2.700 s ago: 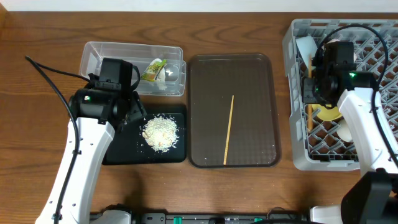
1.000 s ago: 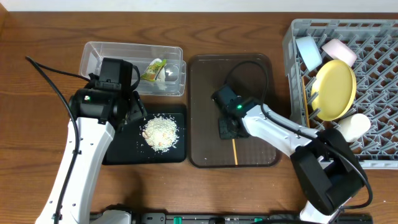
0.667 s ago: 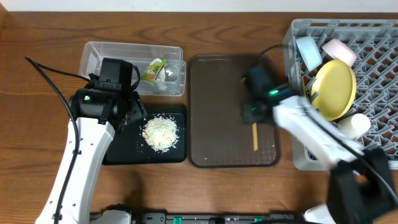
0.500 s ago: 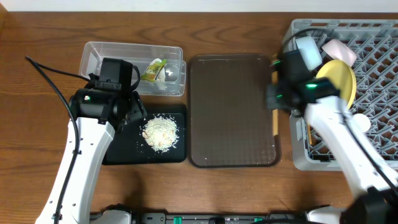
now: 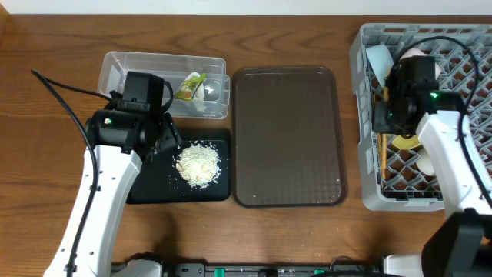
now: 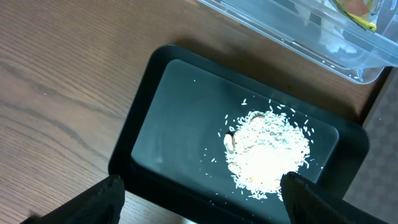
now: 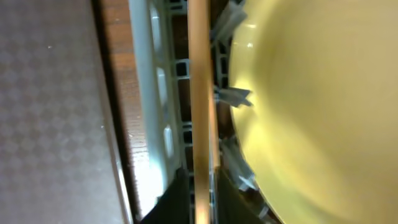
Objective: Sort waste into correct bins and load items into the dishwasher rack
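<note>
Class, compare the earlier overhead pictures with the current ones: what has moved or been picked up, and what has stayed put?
The right claw picked the chopstick off the brown tray and carried it right, into the dishwasher rack beside the yellow plate; it is just being let go. The left claw, rice, black tray and clear tub stayed put.

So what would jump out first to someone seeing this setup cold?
The white heap of rice scraps on the black tray, at lower left, stands out most. Next is the right gripper at the left side of the grey rack, letting go of a chopstick beside the yellow plate. Between them lies the big brown serving tray.
</note>
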### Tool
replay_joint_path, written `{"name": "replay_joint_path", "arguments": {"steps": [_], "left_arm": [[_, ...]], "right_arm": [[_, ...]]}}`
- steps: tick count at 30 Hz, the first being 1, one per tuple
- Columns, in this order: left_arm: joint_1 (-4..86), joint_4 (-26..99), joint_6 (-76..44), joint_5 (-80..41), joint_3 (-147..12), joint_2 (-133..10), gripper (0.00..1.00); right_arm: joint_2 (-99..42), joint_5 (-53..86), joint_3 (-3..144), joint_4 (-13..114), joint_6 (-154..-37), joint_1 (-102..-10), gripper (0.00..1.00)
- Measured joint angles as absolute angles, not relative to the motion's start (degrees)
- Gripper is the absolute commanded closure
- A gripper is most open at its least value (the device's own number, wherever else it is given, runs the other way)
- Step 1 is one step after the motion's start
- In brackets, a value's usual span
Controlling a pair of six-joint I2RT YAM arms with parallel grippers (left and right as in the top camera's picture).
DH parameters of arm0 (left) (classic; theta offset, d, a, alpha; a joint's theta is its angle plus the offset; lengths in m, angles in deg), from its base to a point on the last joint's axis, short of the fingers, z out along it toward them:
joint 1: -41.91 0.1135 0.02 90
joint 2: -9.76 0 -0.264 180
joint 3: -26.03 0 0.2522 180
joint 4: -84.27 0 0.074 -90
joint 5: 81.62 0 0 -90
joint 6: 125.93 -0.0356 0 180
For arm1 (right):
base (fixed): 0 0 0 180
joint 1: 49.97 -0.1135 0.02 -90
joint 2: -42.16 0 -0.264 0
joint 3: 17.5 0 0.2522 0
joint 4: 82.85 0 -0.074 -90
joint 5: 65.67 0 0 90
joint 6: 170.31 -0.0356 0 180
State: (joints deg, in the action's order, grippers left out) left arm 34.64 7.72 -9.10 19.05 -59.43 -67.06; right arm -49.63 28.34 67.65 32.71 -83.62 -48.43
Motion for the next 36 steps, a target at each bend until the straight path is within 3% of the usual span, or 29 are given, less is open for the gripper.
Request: {"name": "replay_joint_path", "arguments": {"steps": [9, 12, 18, 27, 36], "left_arm": [[34.6, 7.8, -9.1, 19.1, -59.4, -67.1, 0.17], [34.6, 8.4, -9.1, 19.1, -59.4, -67.1, 0.17], [34.6, 12.4, -13.4, 18.1, -59.4, -67.1, 0.17], [34.6, 9.5, -20.6, 14.7, -59.3, -66.5, 0.17], [32.7, 15.2, -24.0, 11.9, -47.2, -45.5, 0.17]], "right_arm": [[-48.5, 28.2, 67.7, 37.1, -82.9, -48.4, 0.60], [-45.8, 27.1, 67.7, 39.7, -83.6, -48.4, 0.43], [-41.2, 21.9, 67.7, 43.2, -83.6, -48.4, 0.40], [-38.8, 18.2, 67.7, 36.2, -86.2, -48.4, 0.29], [-22.3, 17.9, 58.3, 37.9, -87.5, -48.4, 0.14]]}}
